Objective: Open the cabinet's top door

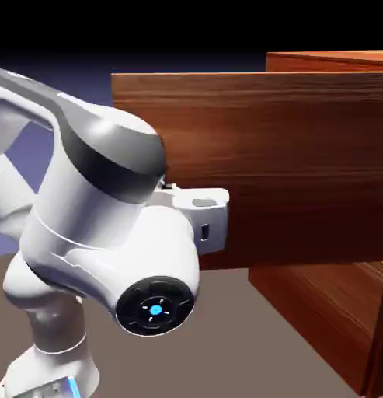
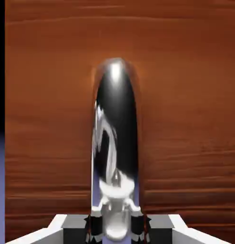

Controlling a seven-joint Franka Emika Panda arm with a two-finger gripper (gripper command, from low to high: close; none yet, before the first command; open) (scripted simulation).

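Gripper (image 2: 116, 228) clamped tight on the silver handle (image 2: 115, 143) of the top door (image 1: 256, 155), which stands swung out from the cabinet (image 1: 334, 62) so the arm can pull it.

A: Is any writing, label, brand or number readable on the cabinet (image 1: 318, 295) or its top door (image 1: 272, 163)?

B: None; both show only reddish-brown wood grain

A: And on the white arm (image 1: 93, 210)?

B: No text there either; the round dark cap at its joint bears only a small glowing blue dot, and the silver handle (image 2: 115, 143) in the hand view carries no mark
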